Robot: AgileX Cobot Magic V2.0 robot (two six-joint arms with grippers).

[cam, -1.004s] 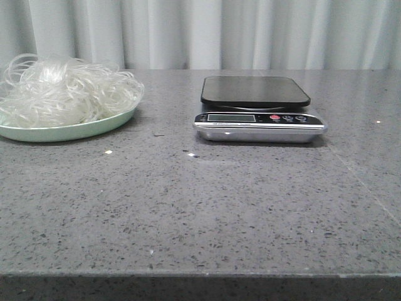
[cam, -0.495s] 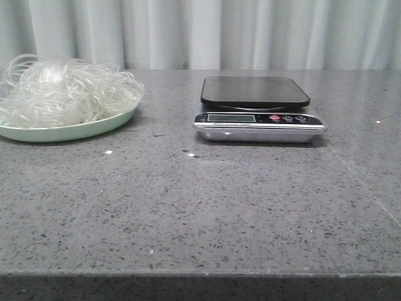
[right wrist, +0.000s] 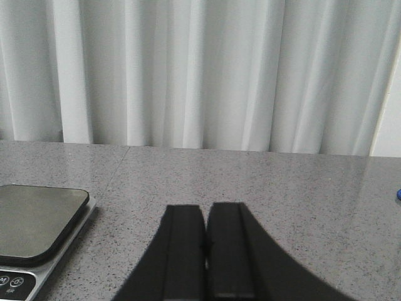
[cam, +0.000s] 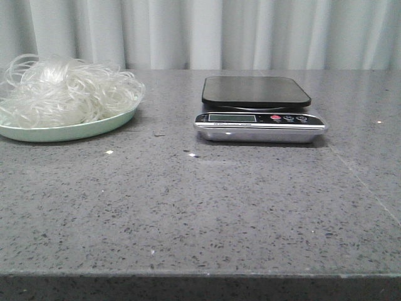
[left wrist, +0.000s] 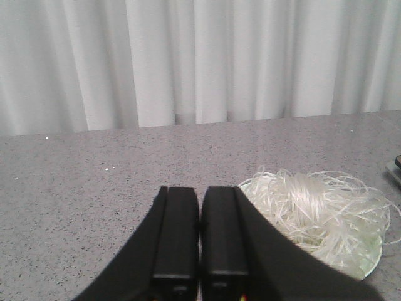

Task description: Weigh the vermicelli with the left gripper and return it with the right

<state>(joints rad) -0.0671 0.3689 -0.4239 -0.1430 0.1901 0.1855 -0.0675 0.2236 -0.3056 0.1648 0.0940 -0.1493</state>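
The vermicelli (cam: 66, 94) is a fluffy mound of glossy white strands on a pale green plate (cam: 75, 130) at the far left of the table. It also shows in the left wrist view (left wrist: 316, 210). The scale (cam: 258, 110), with a bare black platform (cam: 255, 91), stands at the middle back; its corner shows in the right wrist view (right wrist: 37, 219). My left gripper (left wrist: 200, 191) is shut and empty, beside the plate. My right gripper (right wrist: 205, 208) is shut and empty, beside the scale. Neither gripper shows in the front view.
White curtains hang behind the grey speckled table (cam: 200, 207). A seam runs across the tabletop at the right (cam: 363, 185). A small blue thing (right wrist: 398, 194) sits at the edge of the right wrist view.
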